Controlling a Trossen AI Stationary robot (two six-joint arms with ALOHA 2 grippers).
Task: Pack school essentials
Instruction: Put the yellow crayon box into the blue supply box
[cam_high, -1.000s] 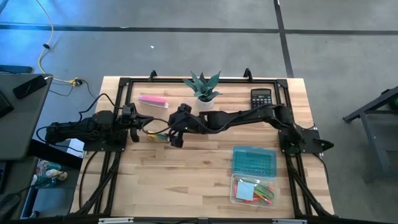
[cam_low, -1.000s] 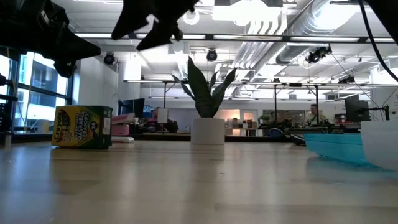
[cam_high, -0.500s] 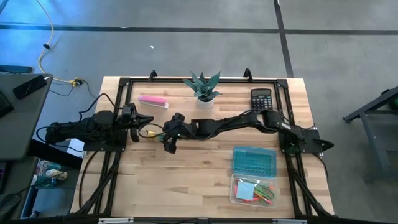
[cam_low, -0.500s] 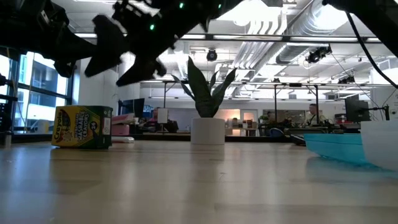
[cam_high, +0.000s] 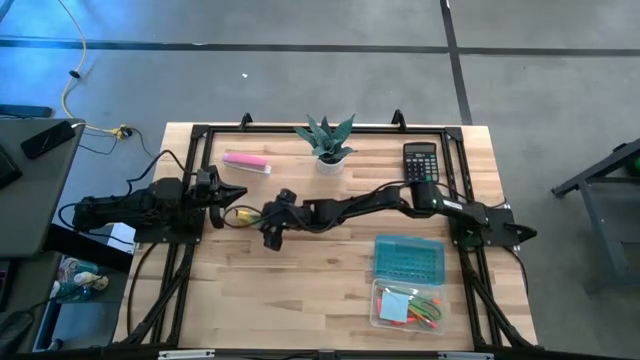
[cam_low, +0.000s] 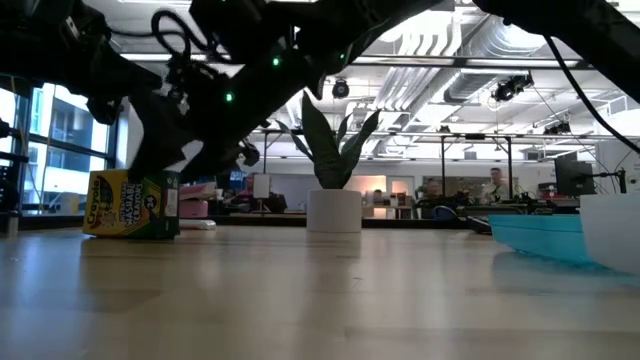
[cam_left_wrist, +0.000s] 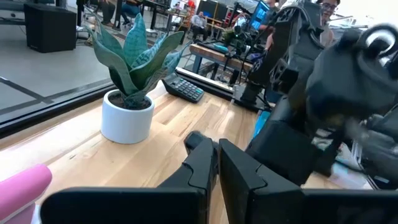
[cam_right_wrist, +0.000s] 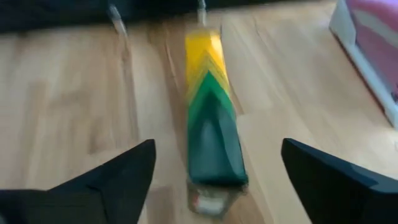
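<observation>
The right gripper, fingers spread wide and empty, hovers over the crayon box lying on the surface near the left gripper, apparently closed; an off-centre descent could push the box away.

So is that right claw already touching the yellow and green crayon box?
Apart. The right wrist view shows the right gripper open, its fingers on either side of the crayon box with bare wood between.

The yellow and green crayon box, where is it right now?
In the high view the yellow and green crayon box lies left of centre, between the left gripper and the open right gripper, below the pink rectangular bar.
</observation>
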